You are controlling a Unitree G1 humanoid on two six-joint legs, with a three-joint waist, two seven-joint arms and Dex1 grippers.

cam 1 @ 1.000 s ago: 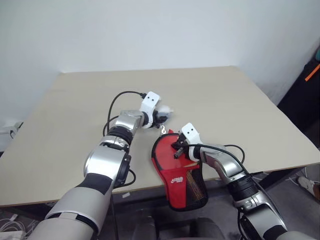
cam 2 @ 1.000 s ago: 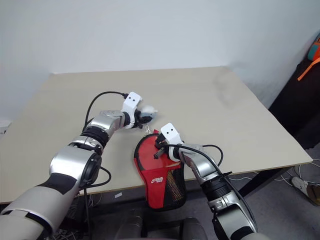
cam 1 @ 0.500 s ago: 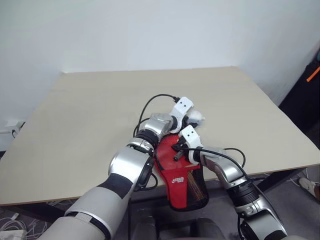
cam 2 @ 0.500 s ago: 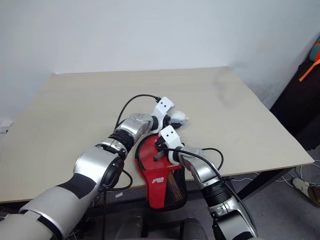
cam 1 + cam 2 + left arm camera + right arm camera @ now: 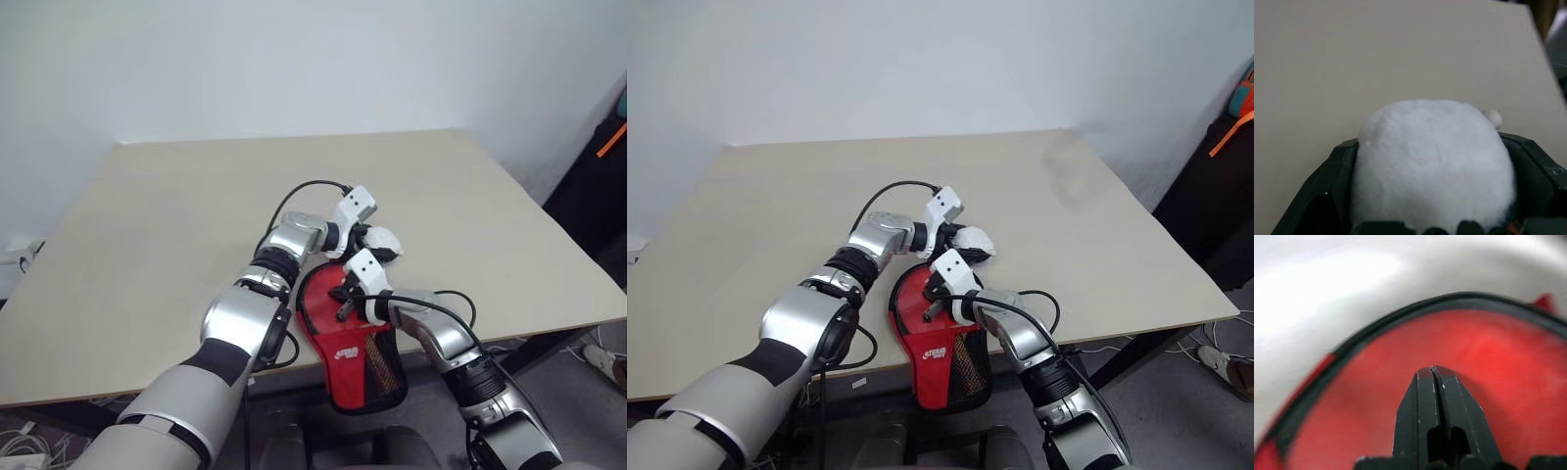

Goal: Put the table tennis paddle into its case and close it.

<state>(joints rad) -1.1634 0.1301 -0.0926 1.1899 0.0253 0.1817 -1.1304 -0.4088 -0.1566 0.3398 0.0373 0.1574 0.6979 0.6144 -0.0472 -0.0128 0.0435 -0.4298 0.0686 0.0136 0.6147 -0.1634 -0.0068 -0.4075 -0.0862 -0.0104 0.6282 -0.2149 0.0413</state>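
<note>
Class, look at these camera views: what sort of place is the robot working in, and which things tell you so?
Probably a plain indoor test room or lab. Clues: a bare beige tabletop against an unadorned white wall, loose cables on the floor, and a soft red-and-black paddle-shaped case at the table's near edge.

Two arms, silver-grey metallic shells at forearm and elbow, black ribbed rings at the joints, pale grey upper segments with black bands. White angular wrist bracket on each arm, two small dark holes in its face. Black cable looped from each bracket back along the forearm. Left claw (image 5: 377, 240): black fingers, holding a white fluffy rounded object between them. Right claw (image 5: 1433, 382): two slim black fingers (image 5: 1420, 406), flat-sided and tapered to a narrow tip, pressed together along a thin seam, small specks on the surfaces.
</note>
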